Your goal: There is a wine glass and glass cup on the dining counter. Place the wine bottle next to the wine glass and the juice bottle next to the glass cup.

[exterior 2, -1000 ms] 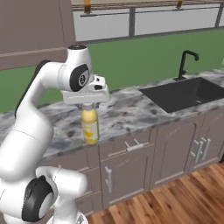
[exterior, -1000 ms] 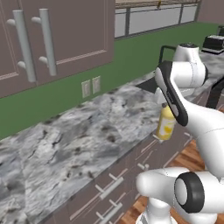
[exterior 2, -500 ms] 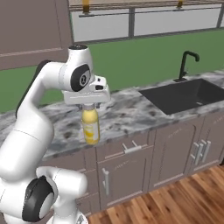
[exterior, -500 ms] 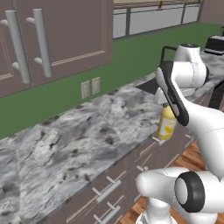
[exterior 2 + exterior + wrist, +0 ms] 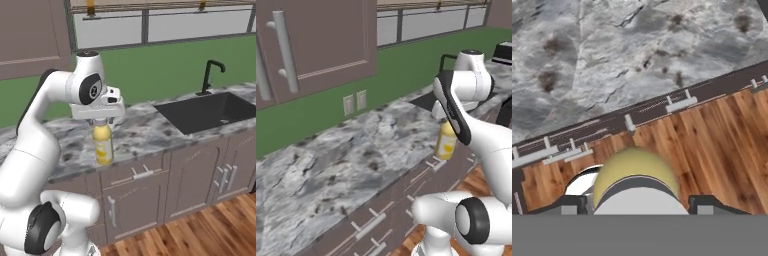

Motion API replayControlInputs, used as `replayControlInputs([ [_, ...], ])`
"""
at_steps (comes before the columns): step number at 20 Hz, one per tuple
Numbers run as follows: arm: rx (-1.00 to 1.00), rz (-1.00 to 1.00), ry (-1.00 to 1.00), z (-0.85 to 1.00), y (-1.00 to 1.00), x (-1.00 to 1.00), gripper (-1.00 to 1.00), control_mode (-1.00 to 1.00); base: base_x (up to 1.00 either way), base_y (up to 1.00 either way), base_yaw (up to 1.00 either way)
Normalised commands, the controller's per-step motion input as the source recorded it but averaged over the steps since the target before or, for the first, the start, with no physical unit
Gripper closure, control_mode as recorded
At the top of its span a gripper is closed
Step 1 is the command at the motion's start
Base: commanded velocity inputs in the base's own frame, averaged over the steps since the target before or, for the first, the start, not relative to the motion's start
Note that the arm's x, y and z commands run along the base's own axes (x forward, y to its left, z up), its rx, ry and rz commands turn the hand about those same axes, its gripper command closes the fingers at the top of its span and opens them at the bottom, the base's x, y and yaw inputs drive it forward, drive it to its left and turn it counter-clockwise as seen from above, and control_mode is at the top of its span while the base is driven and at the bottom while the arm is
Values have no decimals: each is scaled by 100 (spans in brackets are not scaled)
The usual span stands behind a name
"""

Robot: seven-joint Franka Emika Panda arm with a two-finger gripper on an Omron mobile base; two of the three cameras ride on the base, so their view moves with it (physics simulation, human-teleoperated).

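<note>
My gripper is shut on the neck of the juice bottle, a stubby yellow bottle with a pale label. It hangs upright just off the front edge of the marbled worktop. In the left base view the juice bottle peeks out from behind my white forearm. From the hand view I look down on the bottle between the fingertips, with drawer fronts and wooden floor beneath it. The wine bottle, wine glass, glass cup and dining counter are out of view.
The marbled worktop over brown cabinets runs along a green wall. A black sink with a black faucet lies to the right. Brown wall cabinets hang at upper left above an outlet. Wooden floor lies below.
The whole picture has shifted: the wall cabinets slide left in the left base view, so the camera has moved. The juice bottle stays held in the shut gripper.
</note>
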Motion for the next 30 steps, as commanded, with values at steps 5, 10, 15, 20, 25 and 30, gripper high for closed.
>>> replayControlInputs([
  [5, 0, 0, 0, 0, 0, 0, 100, 100, 59, -77, 0],
  [10, 0, 0, 0, 0, 0, 0, 100, 100, 43, -57, 1],
  [15, 0, 0, 0, 0, 0, 0, 100, 100, -81, 36, 1],
  [20, 0, 0, 0, 0, 0, 0, 100, 100, -94, 45, 2],
  [25, 0, 0, 0, 0, 0, 0, 100, 100, -79, 11, 5],
  [30, 0, 0, 0, 0, 0, 0, 100, 100, 2, 0, -70],
])
